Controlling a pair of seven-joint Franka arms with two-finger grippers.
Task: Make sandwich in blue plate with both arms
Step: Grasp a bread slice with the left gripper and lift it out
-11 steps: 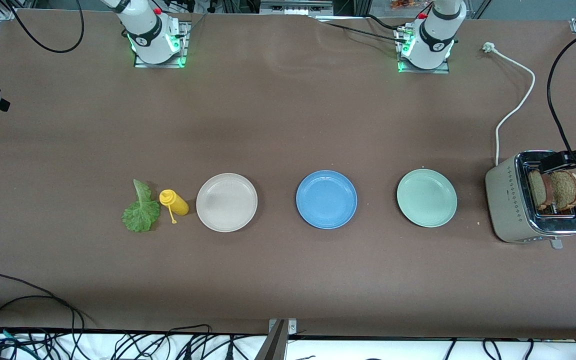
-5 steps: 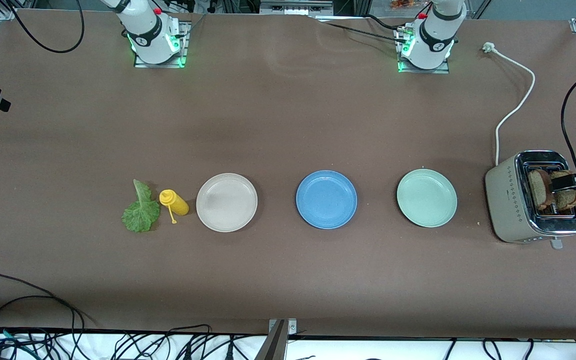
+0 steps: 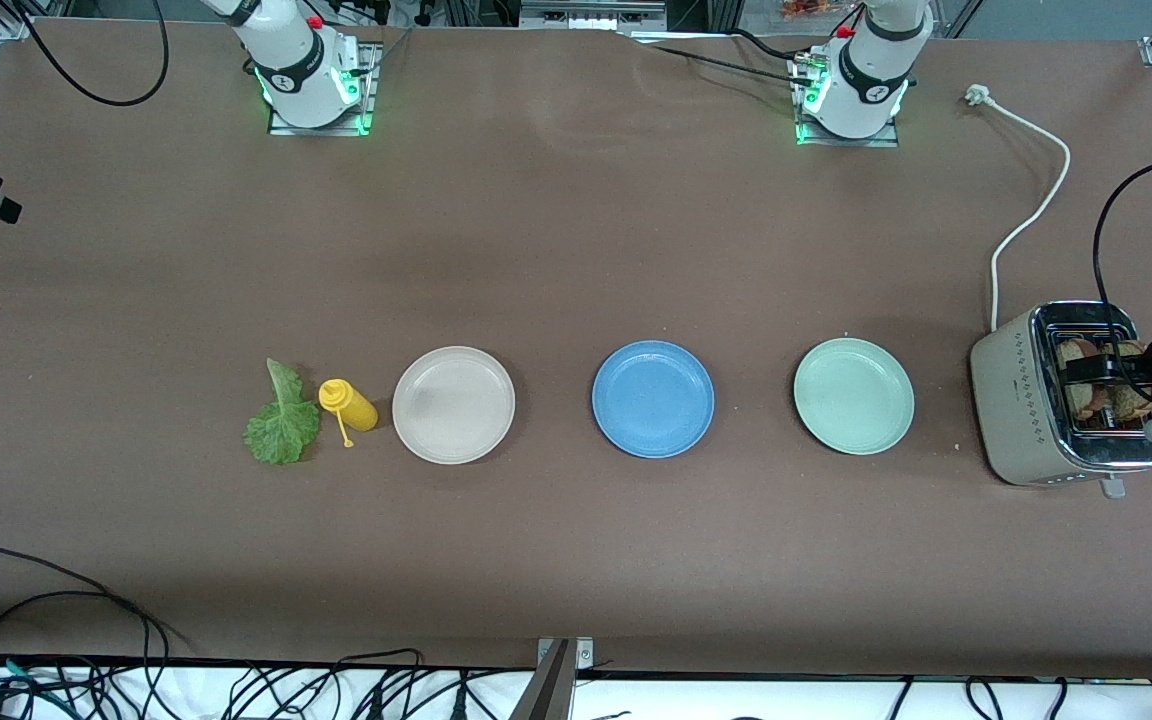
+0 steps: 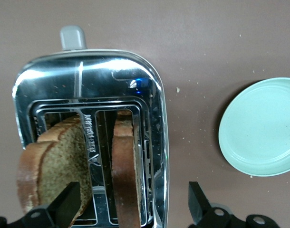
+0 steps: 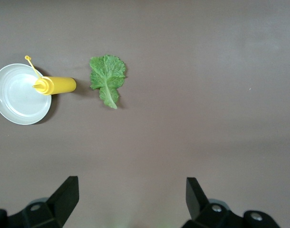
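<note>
Dropped the left gripper (image 4: 130, 209) lower over the toaster (image 3: 1026, 410), fingers wide around a bread slice (image 4: 123, 171), right gripper (image 5: 130, 199) open above bare tabletop (image 5: 207, 118).

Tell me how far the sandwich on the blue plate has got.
Nothing is assembled yet: the blue plate is bare. Both bread slices stand in the toaster, and the lettuce leaf lies on the table beside the yellow bottle. In hand: the left gripper is over the toaster, fingers open around the slices, gripping nothing. The right gripper hangs open over bare table. Every pick and placement is left.
</note>
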